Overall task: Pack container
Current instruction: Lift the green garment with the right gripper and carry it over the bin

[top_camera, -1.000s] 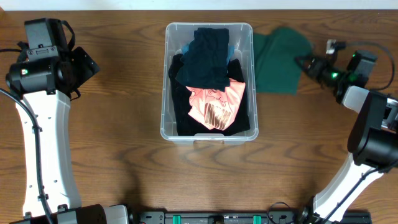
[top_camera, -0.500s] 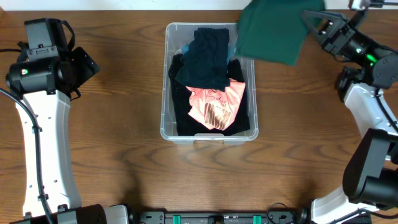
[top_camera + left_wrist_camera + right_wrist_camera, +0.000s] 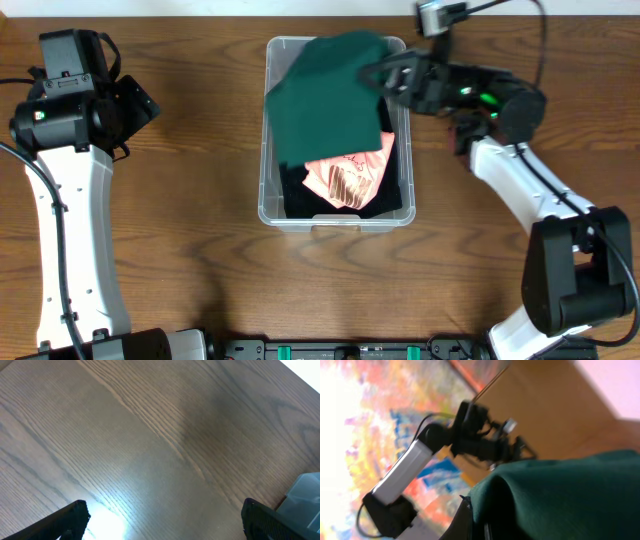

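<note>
The clear rectangular plastic bin (image 3: pixel 336 221) sits on the wooden worktop (image 3: pixel 200 250). Over its far right corner, the right jaws clench a dark green cloth (image 3: pixel 328 100) draped across it. The left jaws are released, well apart.

The right gripper (image 3: pixel 383 77) has swung left from the right side of the table (image 3: pixel 200 280), lifting the green cloth (image 3: pixel 325 100) off the wood; the cloth now drapes over the far half of the container (image 3: pixel 266 195).
</note>
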